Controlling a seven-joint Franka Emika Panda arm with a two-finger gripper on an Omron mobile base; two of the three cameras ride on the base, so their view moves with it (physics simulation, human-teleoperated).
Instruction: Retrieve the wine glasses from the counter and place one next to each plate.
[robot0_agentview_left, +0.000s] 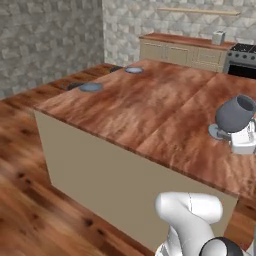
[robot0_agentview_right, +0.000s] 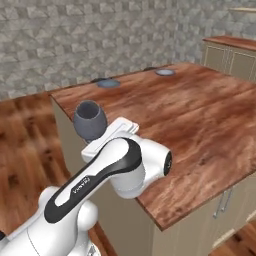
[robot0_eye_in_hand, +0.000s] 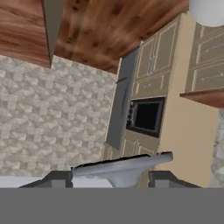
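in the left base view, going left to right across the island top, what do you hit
nearer plate → farther plate → wine glass, tilted and held in the gripper at the right edge

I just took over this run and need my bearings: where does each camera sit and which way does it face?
Left base view: behind the arm's left, facing over the island toward the plates; elbow at bottom.
Right base view: behind its right, same island; forearm in front.
Hand view: on the rolled hand, facing cabinets; gripper on the wine glass.
Both base views share that glass.
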